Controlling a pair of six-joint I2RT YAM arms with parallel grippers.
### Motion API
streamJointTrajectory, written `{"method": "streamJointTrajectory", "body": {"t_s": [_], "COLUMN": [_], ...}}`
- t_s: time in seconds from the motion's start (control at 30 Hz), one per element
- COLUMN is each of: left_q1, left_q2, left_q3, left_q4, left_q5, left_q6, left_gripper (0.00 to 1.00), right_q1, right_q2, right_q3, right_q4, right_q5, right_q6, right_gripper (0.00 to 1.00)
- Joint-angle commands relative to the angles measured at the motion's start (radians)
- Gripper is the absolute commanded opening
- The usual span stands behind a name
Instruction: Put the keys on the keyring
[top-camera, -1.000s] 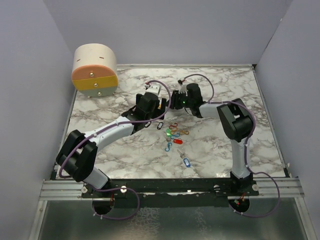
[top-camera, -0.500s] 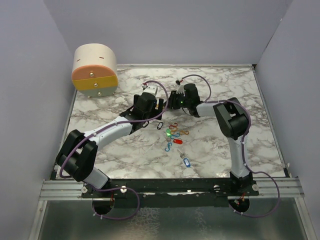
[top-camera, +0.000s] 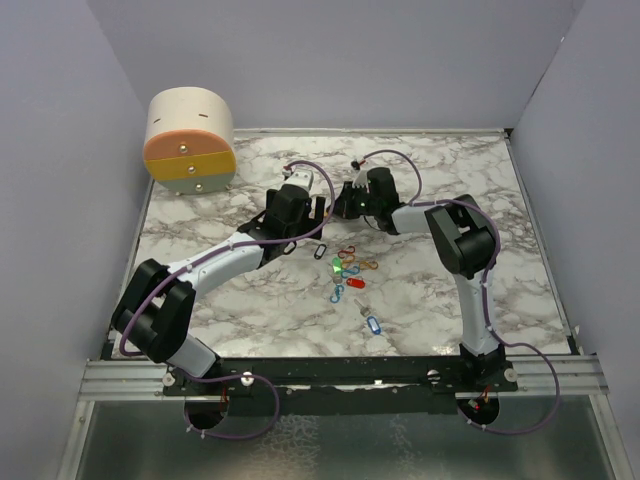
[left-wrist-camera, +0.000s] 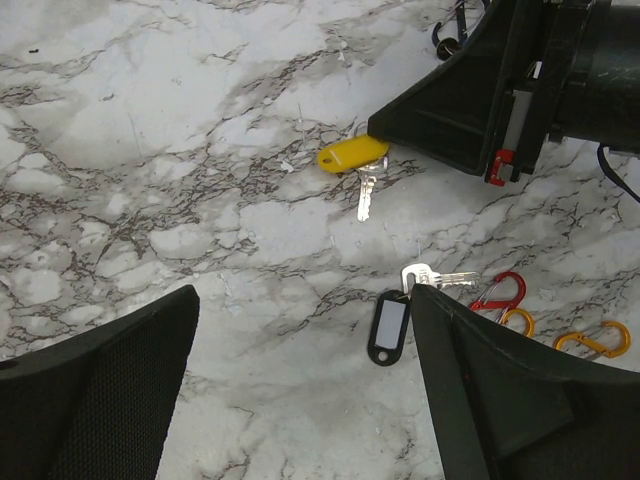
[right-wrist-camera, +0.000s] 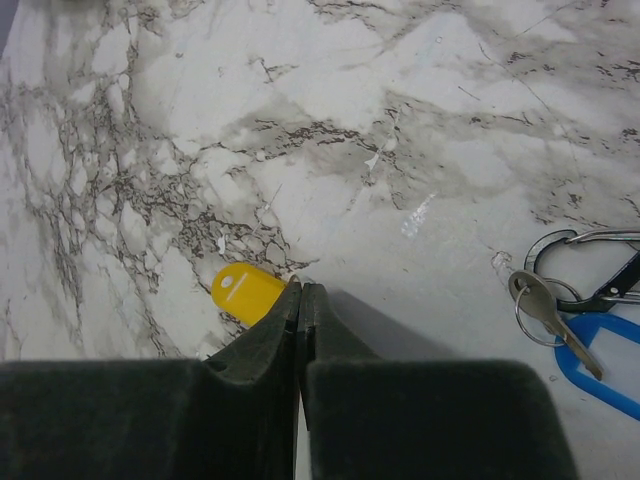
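The right gripper (right-wrist-camera: 300, 288) is sitting fully closed, tips down on the marble table (top-camera: 450, 180), just beyond the far side of the pile of coloured clips and keys (top-camera: 347, 266). The yellow-tagged key (left-wrist-camera: 352, 154) is lying flat there. Its tag is poking out from beside the closed tips, and its small metal blade is pointing back toward the pile. (Neither wrist view is telling me whether an edge of the tag is pinched or the fingers are only pressing next to it; no yellow is showing in the seam between them.)

The left gripper (left-wrist-camera: 305, 292) is hovering wide open and holding nothing, off the pile's far-left side, jaws turned toward the yellow tag.

A black-tagged key (left-wrist-camera: 388, 325) is lying at the pile's far-left edge. A red clip (left-wrist-camera: 500, 290) and orange clips (left-wrist-camera: 590, 340) are forming the pile's fringe on that side. A blue-tagged key (top-camera: 373, 325) is lying apart on the pile's near side.

Progress, as I am judging it: early. Every key I can make out but one is lying loose on the table or mixed into the pile. One is showing threaded onto a black carabiner, and I am not making out which loop is serving as the keyring. Remaining: securing the yellow key, threading it, then repeating for the others.
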Motion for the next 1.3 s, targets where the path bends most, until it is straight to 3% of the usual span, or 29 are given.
{"method": "streamJointTrajectory", "body": {"t_s": [0.0, 0.53, 1.0, 1.27], "left_q1": [0.005, -0.019, -0.078, -0.128], "left_q2": [-0.02, -0.03, -0.024, -0.017], "left_q3": [-0.012, -0.016, 0.003, -0.025], "left_q4": [0.026, 0.068, 0.073, 0.106], "left_q5": [0.036, 0.119, 0.131, 0.184], "left_q6": [0.006, 0.001, 0.001, -0.013], "left_gripper": [0.88, 0.82, 0.81, 0.8], "right_q1": [0.01, 0.01, 0.01, 0.01], "right_q2": [-0.039, -0.435, -0.655, -0.731], "right_q3": [-0.049, -0.448, -0.618, -0.606], "right_q4": [0.079, 0.28, 0.231, 0.051], "right_q5": [0.008, 0.126, 0.257, 0.439], "right_q6": [-0.013, -0.124, -0.187, -0.212], "right_gripper": [0.01, 0.01, 0.01, 0.01]}}
